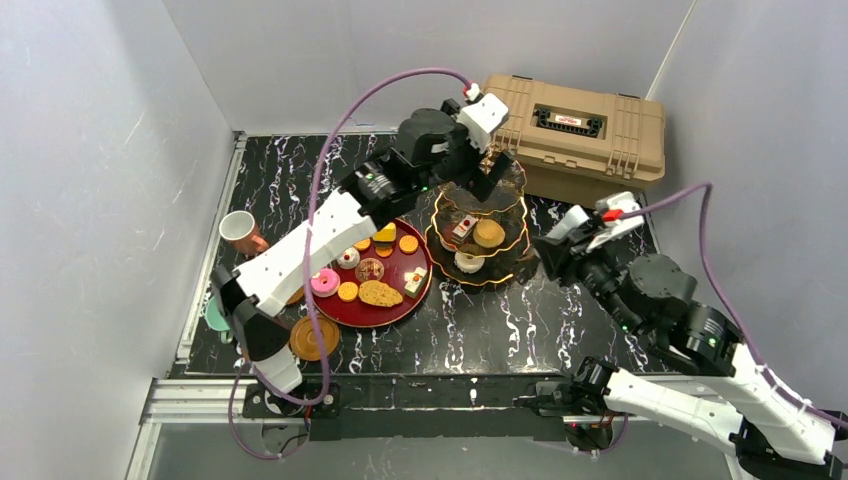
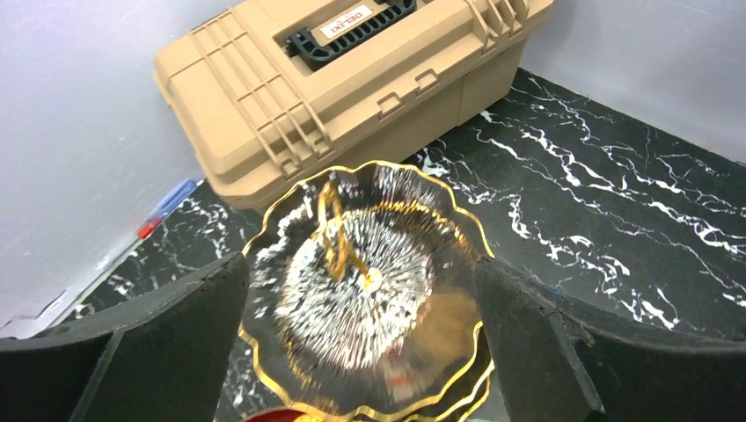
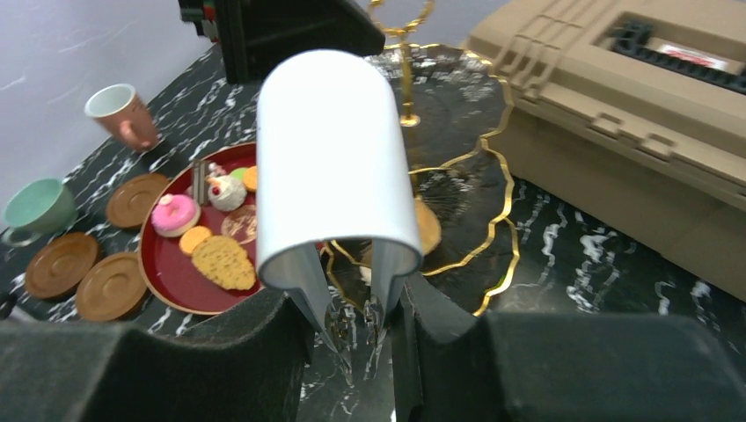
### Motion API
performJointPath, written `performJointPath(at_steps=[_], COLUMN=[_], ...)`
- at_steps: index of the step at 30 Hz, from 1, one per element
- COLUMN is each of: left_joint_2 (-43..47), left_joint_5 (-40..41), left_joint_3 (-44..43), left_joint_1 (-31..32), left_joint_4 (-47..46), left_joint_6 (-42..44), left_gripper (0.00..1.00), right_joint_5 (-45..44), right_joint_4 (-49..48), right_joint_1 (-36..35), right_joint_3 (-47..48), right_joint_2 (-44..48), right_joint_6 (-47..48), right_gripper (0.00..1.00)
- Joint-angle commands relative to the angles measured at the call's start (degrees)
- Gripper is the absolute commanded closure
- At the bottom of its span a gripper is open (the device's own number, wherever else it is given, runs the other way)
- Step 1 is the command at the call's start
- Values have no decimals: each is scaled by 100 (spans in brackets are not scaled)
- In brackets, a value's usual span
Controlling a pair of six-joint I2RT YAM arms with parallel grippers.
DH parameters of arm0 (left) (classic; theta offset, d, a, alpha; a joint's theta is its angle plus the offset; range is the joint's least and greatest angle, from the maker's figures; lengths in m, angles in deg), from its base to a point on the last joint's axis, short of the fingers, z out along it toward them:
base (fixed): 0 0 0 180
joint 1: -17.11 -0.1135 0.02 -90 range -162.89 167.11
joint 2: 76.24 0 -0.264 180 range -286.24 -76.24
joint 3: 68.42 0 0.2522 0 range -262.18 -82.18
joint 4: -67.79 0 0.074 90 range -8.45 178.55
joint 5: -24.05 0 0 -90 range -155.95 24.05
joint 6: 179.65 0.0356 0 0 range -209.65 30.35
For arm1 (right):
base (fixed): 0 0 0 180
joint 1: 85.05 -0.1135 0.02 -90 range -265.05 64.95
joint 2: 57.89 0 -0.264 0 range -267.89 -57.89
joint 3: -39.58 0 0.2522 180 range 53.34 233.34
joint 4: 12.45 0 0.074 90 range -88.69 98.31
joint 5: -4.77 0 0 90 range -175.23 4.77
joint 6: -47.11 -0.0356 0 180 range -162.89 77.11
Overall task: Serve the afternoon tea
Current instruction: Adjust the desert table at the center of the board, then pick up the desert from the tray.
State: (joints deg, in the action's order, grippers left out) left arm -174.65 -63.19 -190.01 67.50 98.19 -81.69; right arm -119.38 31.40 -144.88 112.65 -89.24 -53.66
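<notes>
The dark glass three-tier stand (image 1: 480,235) with gold rims stands mid-table. Its lower tiers carry a few pastries (image 1: 488,233). My left gripper (image 2: 361,338) is open just above the bare top tier (image 2: 365,290), its fingers (image 2: 167,352) wide on either side of the rim. More pastries (image 1: 380,293) lie on a red plate (image 1: 395,313) left of the stand. A pinkish cup (image 1: 240,230), a teal cup (image 3: 40,207) and brown saucers (image 3: 60,264) sit further left. My right gripper (image 3: 352,330) is shut on the metal tongs (image 3: 339,167), right of the stand.
A tan plastic case (image 1: 578,125) stands at the back right, close behind the stand. Grey walls close in the table on three sides. My left arm (image 1: 310,240) stretches diagonally over the red plate and partly hides the saucers.
</notes>
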Motion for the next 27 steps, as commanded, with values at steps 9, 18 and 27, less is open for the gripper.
performJointPath(at_steps=[9,18,27], left_joint_2=[2201,2882,3240], left_joint_5=[-410,-822,-694], left_joint_3=[685,1366,2098], left_joint_1=[-1521,-3254,-4651], left_joint_4=[1858,2938,3678], left_joint_6=[-304,-259,-227], left_gripper=[2,2,2], right_joint_5=[2182,2961,2976], right_joint_4=[-3184,-5162,-6042], right_joint_1=[16,-58,-265], right_joint_3=[-687,195,1475], right_joint_2=[-1823,-4591,-6634], right_joint_6=[-354,-298,-340], right_gripper=[85,81,80])
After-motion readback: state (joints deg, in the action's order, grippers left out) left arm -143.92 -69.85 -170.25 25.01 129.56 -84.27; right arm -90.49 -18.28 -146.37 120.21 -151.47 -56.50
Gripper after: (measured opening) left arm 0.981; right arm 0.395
